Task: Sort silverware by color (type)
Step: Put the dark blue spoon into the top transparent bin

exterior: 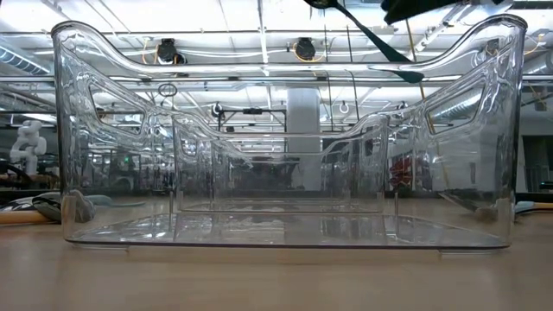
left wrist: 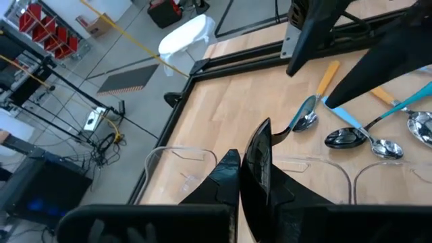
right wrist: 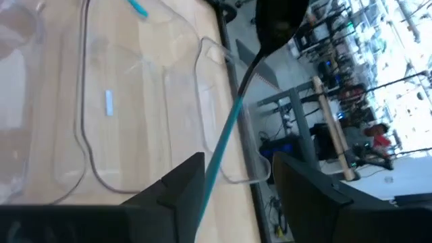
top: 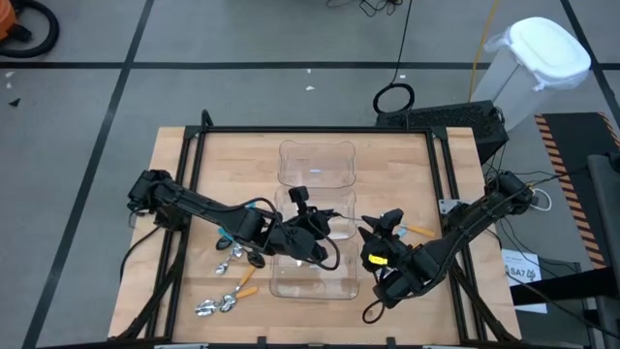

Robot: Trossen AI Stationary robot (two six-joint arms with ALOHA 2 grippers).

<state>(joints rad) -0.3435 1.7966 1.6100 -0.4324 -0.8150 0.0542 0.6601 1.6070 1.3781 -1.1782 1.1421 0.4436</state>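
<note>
A spoon with a dark bowl and a teal handle hangs tilted above the clear bins. In the low view its handle slants down toward the right. My left gripper, over the middle bin, is shut on the bowl end. My right gripper reaches in from the table's right. It is open, one finger on each side of the teal handle. More spoons lie flat on the wood at the left and near left. My left gripper pinches the spoon's dark bowl between its shut fingers, the bowl edge-on. The fingers come from the table's left, slanting a little down. The spoon is lifted clear above the bins, with its handle running toward my right gripper. My right gripper has the teal handle running along close to one finger; whether they touch, I cannot tell.
Three clear bins stand in a row from far to near, the nearest filling the low view. Loose orange- and teal-handled spoons lie beyond the bins in the left wrist view. An orange handle lies by the right arm.
</note>
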